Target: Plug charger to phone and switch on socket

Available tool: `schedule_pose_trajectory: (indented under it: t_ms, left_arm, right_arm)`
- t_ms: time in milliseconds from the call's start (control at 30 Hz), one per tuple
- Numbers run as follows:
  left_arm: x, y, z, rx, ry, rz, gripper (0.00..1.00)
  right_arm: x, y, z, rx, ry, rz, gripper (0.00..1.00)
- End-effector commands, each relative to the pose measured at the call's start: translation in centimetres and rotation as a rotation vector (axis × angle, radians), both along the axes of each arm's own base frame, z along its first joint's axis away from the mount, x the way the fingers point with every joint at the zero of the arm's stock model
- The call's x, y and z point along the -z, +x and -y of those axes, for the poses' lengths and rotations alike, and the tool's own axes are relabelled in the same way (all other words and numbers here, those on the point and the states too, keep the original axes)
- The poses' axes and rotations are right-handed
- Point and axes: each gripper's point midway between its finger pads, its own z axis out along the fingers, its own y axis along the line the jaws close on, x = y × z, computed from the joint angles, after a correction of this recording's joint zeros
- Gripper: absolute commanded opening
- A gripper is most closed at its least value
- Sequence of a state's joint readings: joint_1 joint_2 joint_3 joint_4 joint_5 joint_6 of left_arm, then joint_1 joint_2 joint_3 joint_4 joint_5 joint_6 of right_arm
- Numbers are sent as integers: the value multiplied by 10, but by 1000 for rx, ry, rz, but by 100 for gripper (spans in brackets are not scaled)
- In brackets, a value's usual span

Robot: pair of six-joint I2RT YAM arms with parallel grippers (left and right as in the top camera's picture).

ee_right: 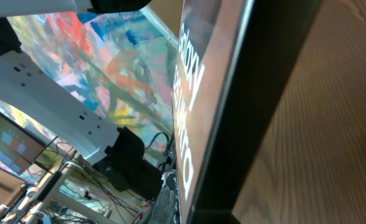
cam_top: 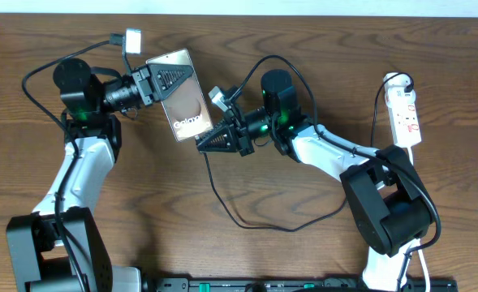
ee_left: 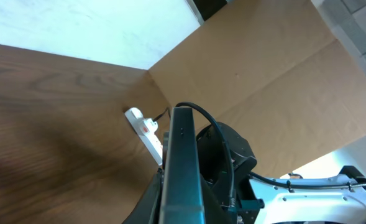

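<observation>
Step in hand, by my judgement: mating the charger's connector to the phone; the socket switch was not yet attended to.

Left gripper (cam_top: 159, 81) was clamped on one long edge of the phone (cam_top: 186, 101), holding it off the table (cam_top: 303, 49) with the "Galaxy" face toward the overhead camera. Left wrist view showed the phone (ee_left: 183, 168) edge-on.

Right gripper (cam_top: 214, 140) sat just at the phone's lower short edge. Its jaws looked closed on the connector end of the charger (cam_top: 259, 229), but the tip itself was hidden. Right wrist view showed the phone at a steep slant, so the port could not be seen.

Next move likely calls for fine alignment of tip to port along the phone's long axis, then a straight push while the left arm braces.

Socket (cam_top: 406, 113) lay well apart at the far right of the table, also seen in the left wrist view (ee_left: 146, 132). Whether the white plug was seated there could not be told.

Obstacles: slack cable looped on the table between the arms. The right arm's own body lay between its gripper and the socket.
</observation>
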State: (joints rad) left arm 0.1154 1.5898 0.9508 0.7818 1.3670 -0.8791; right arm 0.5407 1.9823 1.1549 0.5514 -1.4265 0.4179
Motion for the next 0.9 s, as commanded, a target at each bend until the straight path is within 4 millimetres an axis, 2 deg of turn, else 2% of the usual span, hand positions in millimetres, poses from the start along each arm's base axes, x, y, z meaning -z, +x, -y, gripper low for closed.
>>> schedule_pose_trajectory:
  t_ms: [0,867]
  left_arm:
    - [-6,-16,15,108,12,32,7]
    - [-6,-14,15,97,16,47,7]
  right_arm:
    - [-3,6,-2,24,3,12,1]
    - [-9,13,-4,61,9,14,1]
